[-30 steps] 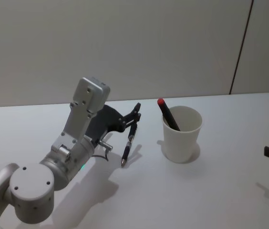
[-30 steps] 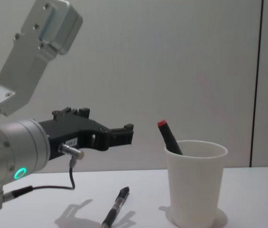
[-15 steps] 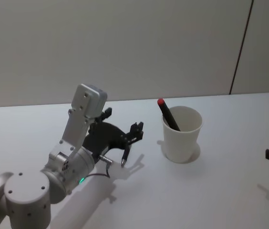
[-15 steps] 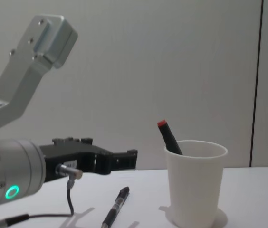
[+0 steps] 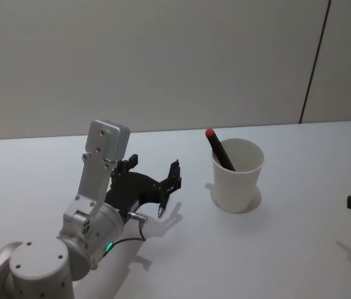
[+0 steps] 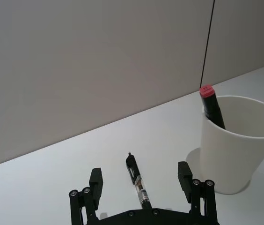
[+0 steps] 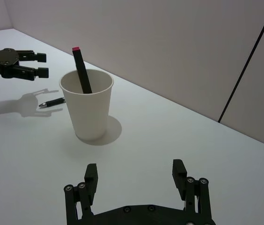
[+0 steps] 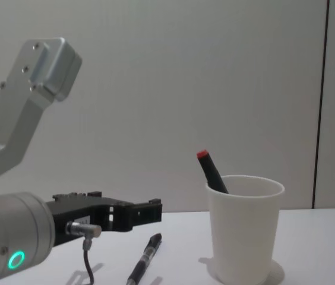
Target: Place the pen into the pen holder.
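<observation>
Our left gripper (image 6: 140, 174) hangs low over the table (image 5: 287, 249) with its fingers spread wide and nothing between them but air; it grips nothing. The pen (image 6: 138, 185) lies flat on the table under that gap, its length running away from the wrist so that one finger stands on either side of the barrel. We judge this alignment is deliberate, since closing across the barrel gives the firmest pinch. From the chest view the fingers appear to sit above the pen rather than down around it, so we take the step in hand to be the descent before the grasp.

The pen holder (image 5: 238, 177) stands upright on the table, near the pen and on its right; a red-capped marker (image 5: 216, 144) leans inside against the rim, which leaves most of the mouth free for a second pen. The cup is light paper; we judge a careless brush could tip it, so the pen ought to go in from above.

Our right gripper (image 7: 135, 169) waits well apart on the right side, its fingers likewise wide and empty.
</observation>
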You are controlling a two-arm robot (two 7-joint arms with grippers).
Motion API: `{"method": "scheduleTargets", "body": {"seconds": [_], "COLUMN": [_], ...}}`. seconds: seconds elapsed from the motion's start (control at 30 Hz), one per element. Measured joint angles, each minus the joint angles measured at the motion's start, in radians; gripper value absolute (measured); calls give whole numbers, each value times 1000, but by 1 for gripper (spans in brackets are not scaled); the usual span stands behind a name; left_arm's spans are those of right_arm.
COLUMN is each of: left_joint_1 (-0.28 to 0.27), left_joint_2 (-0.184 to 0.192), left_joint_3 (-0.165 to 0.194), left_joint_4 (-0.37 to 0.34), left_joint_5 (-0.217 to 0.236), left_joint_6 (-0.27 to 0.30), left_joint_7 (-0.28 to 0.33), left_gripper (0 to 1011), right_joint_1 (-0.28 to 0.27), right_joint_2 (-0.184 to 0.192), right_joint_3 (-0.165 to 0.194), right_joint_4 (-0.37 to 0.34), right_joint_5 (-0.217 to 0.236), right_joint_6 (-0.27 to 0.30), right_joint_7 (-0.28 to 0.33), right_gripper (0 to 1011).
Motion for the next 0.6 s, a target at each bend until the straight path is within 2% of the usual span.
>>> {"method": "scheduleTargets", "body": {"seconds": [0.27, 0.6], "left_joint_1": [-3, -22], "left_joint_2": [-21, -44], "left_joint_3": [7, 17], "left_joint_4": [16, 61], "left_joint_5": [37, 103], "left_joint_6": [22, 52], "left_joint_7": [43, 24], "left_gripper": [1001, 1000], "right_joint_1": [-1, -1], "right_joint_2": [1, 1], "right_joint_3": [0, 0], "right_joint_4": [0, 0], "right_joint_5": [0, 0], "right_joint_6": [0, 0], "right_joint_7": [1, 1], "right_gripper": [1002, 1002]}}
